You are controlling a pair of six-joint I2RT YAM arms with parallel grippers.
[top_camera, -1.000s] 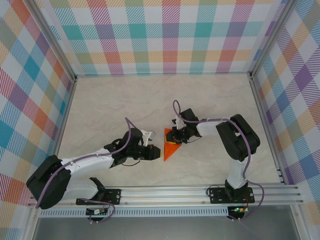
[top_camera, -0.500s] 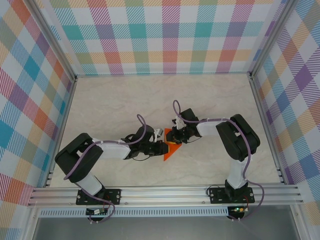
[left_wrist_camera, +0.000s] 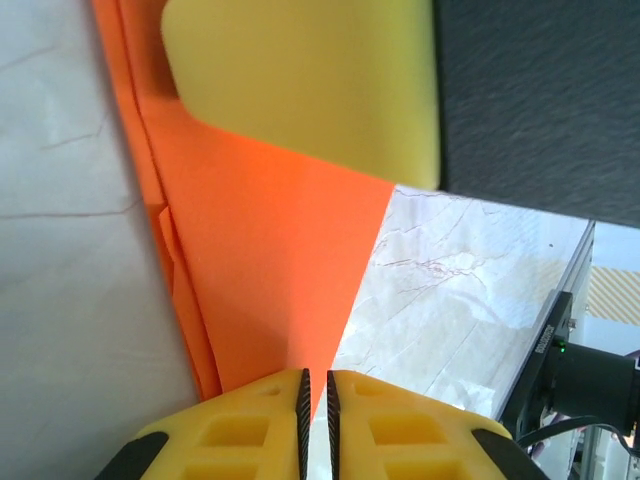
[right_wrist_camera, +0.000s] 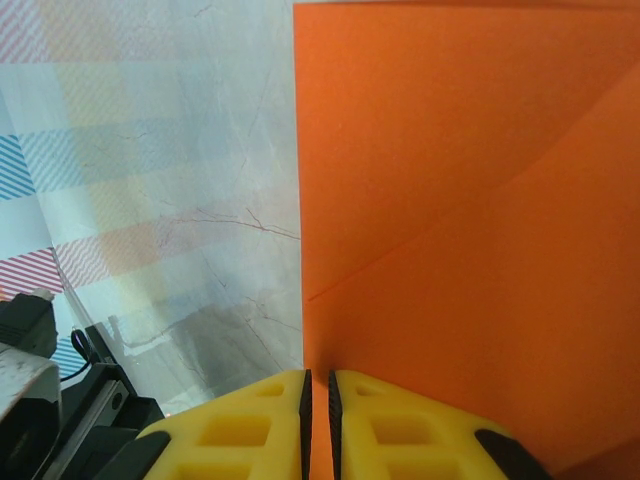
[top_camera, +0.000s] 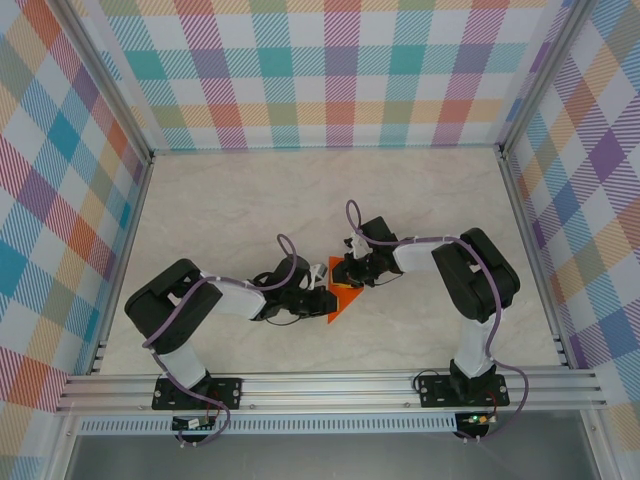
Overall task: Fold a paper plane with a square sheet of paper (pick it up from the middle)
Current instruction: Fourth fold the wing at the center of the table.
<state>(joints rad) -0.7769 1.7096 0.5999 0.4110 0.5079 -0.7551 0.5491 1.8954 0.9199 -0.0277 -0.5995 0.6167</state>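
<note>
The orange sheet of paper (top_camera: 344,299) lies on the marble table, folded into a layered triangle with its point toward the near left. My left gripper (top_camera: 322,298) is slightly open, with its tips low at the paper's left edge. In the left wrist view the paper (left_wrist_camera: 270,260) narrows to a point at that gripper (left_wrist_camera: 316,400). My right gripper (top_camera: 352,278) is slightly open and rests on the paper's far end. In its wrist view the paper (right_wrist_camera: 470,200) shows a diagonal crease, and its straight edge runs to the gripper (right_wrist_camera: 318,400). One right finger (left_wrist_camera: 300,80) lies on the paper.
Checked walls (top_camera: 340,70) close in the table on three sides. An aluminium rail (top_camera: 340,385) with both arm bases runs along the near edge. Bare marble (top_camera: 230,210) lies around the paper, and the two arms nearly meet over it.
The left arm has swung in and reached right, bringing its slightly open gripper up to the paper's left edge. The right arm and the paper have stayed put.
</note>
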